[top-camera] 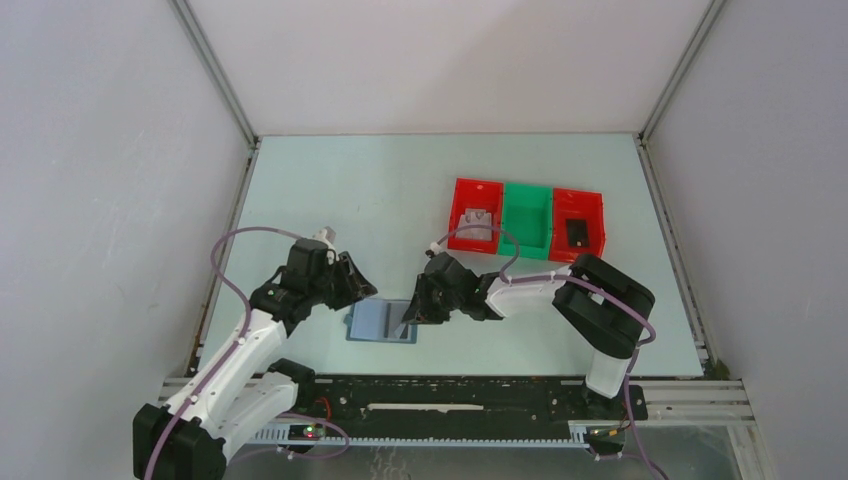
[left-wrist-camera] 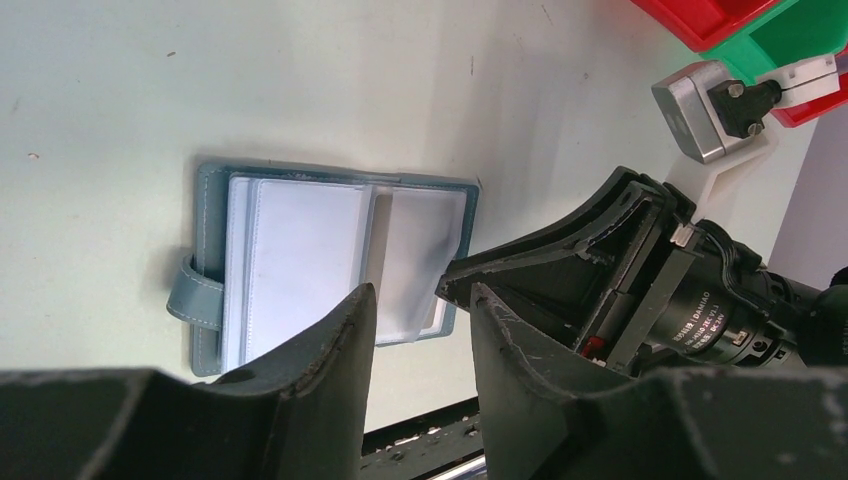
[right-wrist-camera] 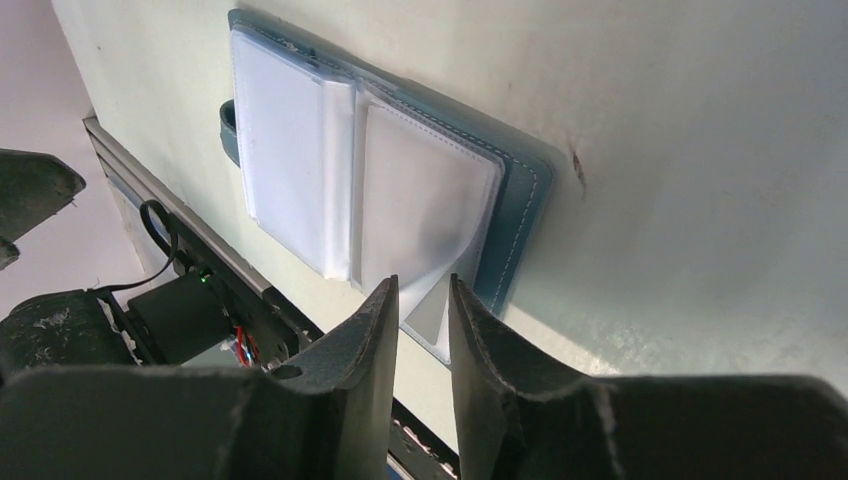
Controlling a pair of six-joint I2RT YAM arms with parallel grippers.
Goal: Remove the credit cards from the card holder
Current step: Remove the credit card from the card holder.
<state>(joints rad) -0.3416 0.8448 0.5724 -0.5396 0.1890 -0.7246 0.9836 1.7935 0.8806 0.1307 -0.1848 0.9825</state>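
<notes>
The card holder [top-camera: 380,322] lies spread open and flat on the table [top-camera: 330,180], right between the two sets of fingers. Its clear sleeves [right-wrist-camera: 300,140] face up. Its closing strap [left-wrist-camera: 190,295] sticks out on the side toward the left gripper's fingers.

The sleeve on the page next to the right gripper [right-wrist-camera: 420,292] bows up off that page, and its pale corner sits in the narrow gap between those fingers. They stand a little apart. I cannot tell whether they pinch the corner or only straddle it.

The left gripper [left-wrist-camera: 421,295] hangs with its fingers released and spread, nothing between them. The open holder lies just ahead of its fingertips.

Well beyond the right fingers, away from the holder, three bins stand touching in a row. The nearer red bin [top-camera: 462,200] holds something pale and lumpy [top-camera: 480,222]. The green bin [top-camera: 527,222] comes next. The farther red bin [top-camera: 596,215] holds a black credit card [top-camera: 577,233].
</notes>
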